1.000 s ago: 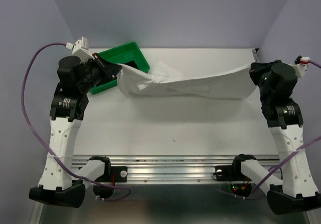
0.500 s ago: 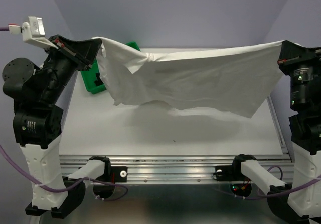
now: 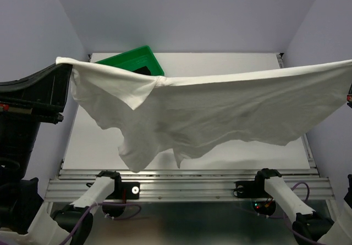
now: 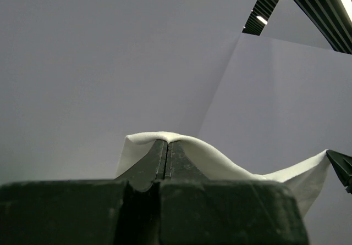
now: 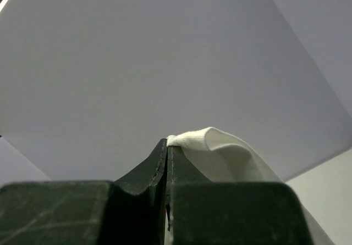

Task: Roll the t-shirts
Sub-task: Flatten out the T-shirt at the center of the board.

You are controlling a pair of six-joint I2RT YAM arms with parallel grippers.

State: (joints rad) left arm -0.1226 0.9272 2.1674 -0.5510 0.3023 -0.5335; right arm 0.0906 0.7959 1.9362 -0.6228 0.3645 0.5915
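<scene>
White t-shirt (image 3: pixel 231 107) hangs spread in the air above the table (image 3: pixel 220 62), stretched from left to right. Left gripper (image 4: pixel 166 143) is clamped on its left corner, and right gripper (image 5: pixel 166 143) is clamped on its right corner. Green tray (image 3: pixel 129 58) sits at the far left, partly hidden by the cloth.

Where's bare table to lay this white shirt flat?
Bare table shows along the far edge right of the green tray, and in a near strip by the metal rail. The tray crowds the far-left corner. The middle is hidden behind the stretched white t-shirt.
</scene>
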